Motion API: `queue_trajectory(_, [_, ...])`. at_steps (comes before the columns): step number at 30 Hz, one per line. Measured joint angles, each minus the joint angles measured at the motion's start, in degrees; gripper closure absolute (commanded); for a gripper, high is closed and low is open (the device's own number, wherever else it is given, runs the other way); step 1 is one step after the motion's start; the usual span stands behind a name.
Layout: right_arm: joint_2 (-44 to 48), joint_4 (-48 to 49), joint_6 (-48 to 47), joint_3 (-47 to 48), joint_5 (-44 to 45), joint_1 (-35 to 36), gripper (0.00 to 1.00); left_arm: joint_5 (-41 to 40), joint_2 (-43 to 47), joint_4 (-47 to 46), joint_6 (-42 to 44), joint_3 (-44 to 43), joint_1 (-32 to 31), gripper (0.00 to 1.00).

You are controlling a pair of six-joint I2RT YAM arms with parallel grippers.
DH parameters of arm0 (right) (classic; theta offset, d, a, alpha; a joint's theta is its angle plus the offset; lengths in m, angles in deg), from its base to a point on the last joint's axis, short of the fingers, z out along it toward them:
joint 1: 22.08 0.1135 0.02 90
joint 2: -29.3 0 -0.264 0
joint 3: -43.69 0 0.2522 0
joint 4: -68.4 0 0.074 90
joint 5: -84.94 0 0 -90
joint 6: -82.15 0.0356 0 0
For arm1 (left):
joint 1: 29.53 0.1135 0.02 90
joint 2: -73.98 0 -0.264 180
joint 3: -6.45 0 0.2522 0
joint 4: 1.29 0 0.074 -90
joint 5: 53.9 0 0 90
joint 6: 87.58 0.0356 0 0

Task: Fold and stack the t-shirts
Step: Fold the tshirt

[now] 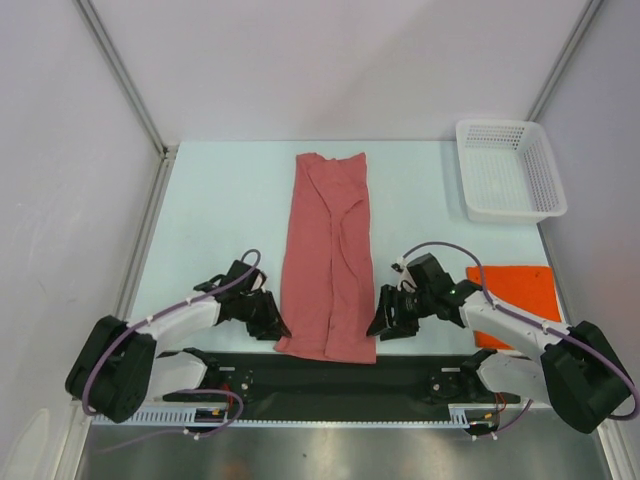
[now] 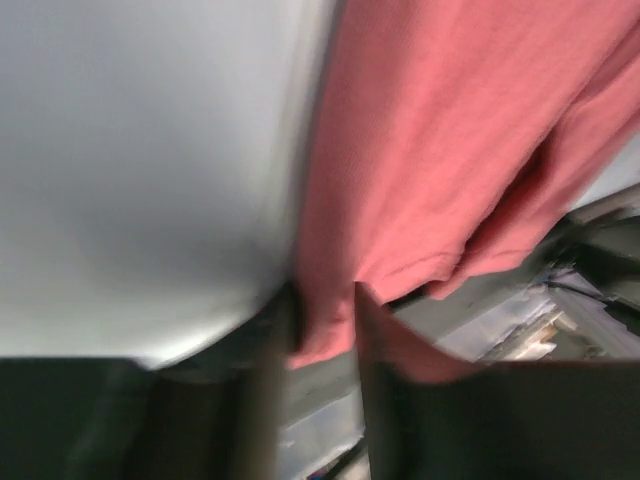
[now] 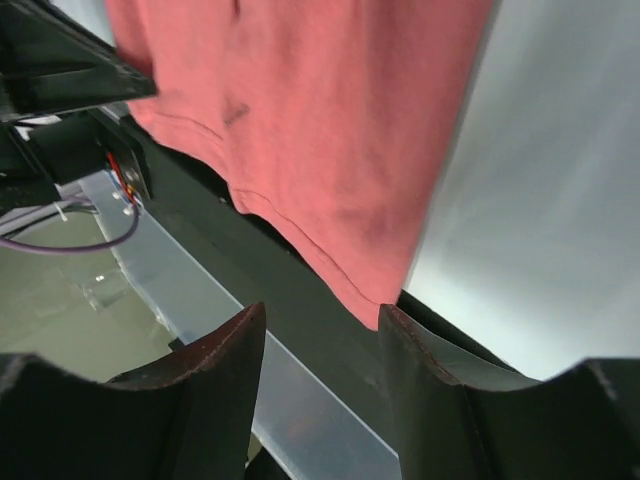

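Left pincer (image 1: 272,325) straddles the lower-left hem corner of the pink-red t-shirt (image 1: 328,250), which lies lengthwise up the frame, grip tightness unclear, while right pincer (image 1: 383,325), spread, sits just right of its lower-right corner.

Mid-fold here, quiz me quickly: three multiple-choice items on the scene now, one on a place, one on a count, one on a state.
1. Where is the orange shirt?
A. On the table, right of the pink shirt
B. Under the pink shirt
C. At the far left corner

2. How many shirts are in view?
A. One
B. Two
C. Three

3. The right gripper is:
A. Shut on the orange shirt
B. Shut on the pink shirt
C. Open, holding nothing

Answers:
1 A, the top view shows it lying flat to the right of the pink shirt.
2 B, one is pink and one is orange.
3 C, the right wrist view shows a clear gap between the jaws, with the pink hem just ahead.
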Motion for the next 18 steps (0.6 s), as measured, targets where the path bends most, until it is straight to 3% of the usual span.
queue_trajectory(6, [2.5, 0.5, 1.2, -3.8, -0.1, 1.0, 0.48, -0.2, 8.0, 0.1, -3.4, 3.3, -0.4, 0.4])
queue_trajectory(18, [0.8, 8.0, 5.7, -9.4, -1.0, 3.2, 0.5, 1.7, 6.3, -1.4, -4.1, 3.3, -0.5, 0.41])
